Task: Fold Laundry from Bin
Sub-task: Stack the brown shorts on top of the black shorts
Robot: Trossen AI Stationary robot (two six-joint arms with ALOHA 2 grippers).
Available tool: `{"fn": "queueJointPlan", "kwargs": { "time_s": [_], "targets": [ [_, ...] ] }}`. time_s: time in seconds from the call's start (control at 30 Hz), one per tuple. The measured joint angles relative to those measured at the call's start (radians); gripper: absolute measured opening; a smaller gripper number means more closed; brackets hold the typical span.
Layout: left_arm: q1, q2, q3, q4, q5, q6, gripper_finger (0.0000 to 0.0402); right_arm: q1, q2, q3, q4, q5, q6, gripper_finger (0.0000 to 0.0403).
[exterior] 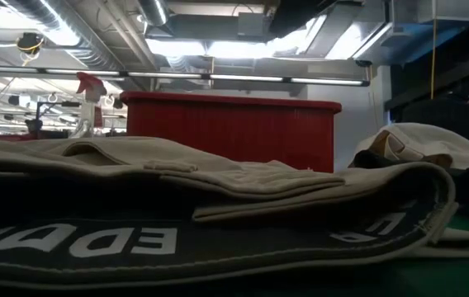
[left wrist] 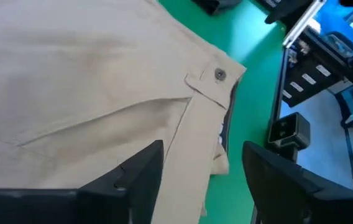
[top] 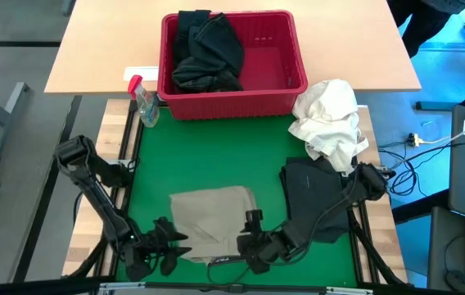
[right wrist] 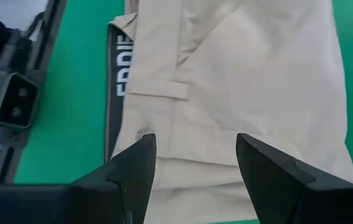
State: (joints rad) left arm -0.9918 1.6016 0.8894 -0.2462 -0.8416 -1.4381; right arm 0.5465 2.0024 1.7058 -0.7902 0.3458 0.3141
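Note:
A khaki-beige garment lies folded flat on the green mat near the table's near edge. Its dark lettered waistband faces the low camera. My left gripper is open at the garment's near left corner, its fingers over the buttoned waistband. My right gripper is open over the garment's near right part. The red bin stands at the far side with black garments heaped in its left half.
A folded dark garment lies on the mat's right side. A white cloth bundle lies beyond it, next to the bin. A small spray bottle with a red top stands left of the bin. The mat's middle is bare.

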Motion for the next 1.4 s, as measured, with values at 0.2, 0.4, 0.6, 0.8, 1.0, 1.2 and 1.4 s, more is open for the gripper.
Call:
{"fn": "queueJointPlan", "kwargs": {
  "time_s": [0.2,0.4,0.6,0.8,1.0,1.2,1.4],
  "targets": [
    [0.055,0.0,0.0,0.001,0.102,0.005,0.0242,-0.004,0.001,0.0,0.001,0.043,0.007,0.0222],
    [0.042,-0.007,0.0,-0.009,0.063,0.019,0.0239,-0.011,0.001,0.0,0.03,0.052,0.003,0.0222],
    [0.059,-0.048,0.0,-0.008,0.053,0.093,0.0239,-0.02,0.001,0.0,0.165,0.089,0.012,0.0225],
    [0.08,-0.121,0.0,-0.025,0.01,0.183,0.0238,-0.118,-0.001,0.023,0.15,0.025,0.046,0.0272],
    [0.114,-0.196,0.0,-0.121,0.014,0.219,0.0238,-0.257,-0.001,0.051,0.07,-0.159,0.038,0.0343],
    [0.14,-0.236,0.0,-0.247,0.001,0.219,0.0238,-0.364,-0.002,0.084,-0.075,-0.31,0.017,0.0374],
    [0.193,-0.259,0.0,-0.304,-0.037,0.226,0.0238,-0.39,-0.023,0.129,-0.295,-0.309,-0.09,0.0376]
  ]
}}
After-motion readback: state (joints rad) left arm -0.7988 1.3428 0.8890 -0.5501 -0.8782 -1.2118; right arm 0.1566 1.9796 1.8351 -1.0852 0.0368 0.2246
